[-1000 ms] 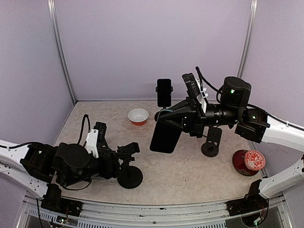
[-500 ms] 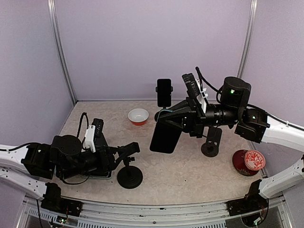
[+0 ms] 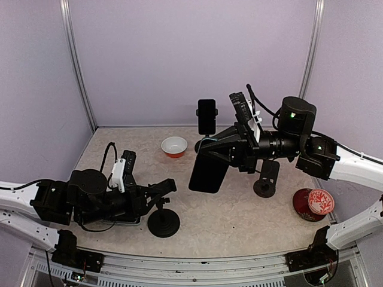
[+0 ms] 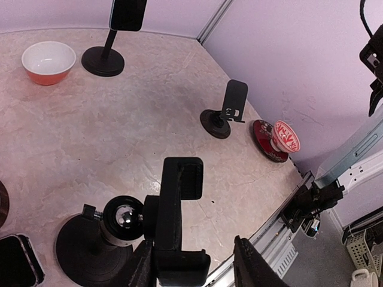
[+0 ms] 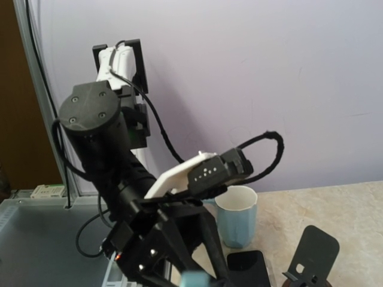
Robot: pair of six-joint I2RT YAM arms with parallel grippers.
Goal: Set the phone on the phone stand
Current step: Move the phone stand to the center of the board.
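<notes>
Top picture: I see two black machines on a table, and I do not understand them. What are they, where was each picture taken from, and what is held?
They are two robot arms. One camera looks down from above; one more sits on each wrist. The right hand holds a phone in the air. The left hand is open around an empty phone stand. On the table also stand a bowl, a second empty stand, and a third stand bearing another phone.

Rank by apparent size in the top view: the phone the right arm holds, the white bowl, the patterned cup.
1. held phone, largest, though raised nearer the camera.
2. white bowl and patterned cup: about alike, not ranked.
</notes>
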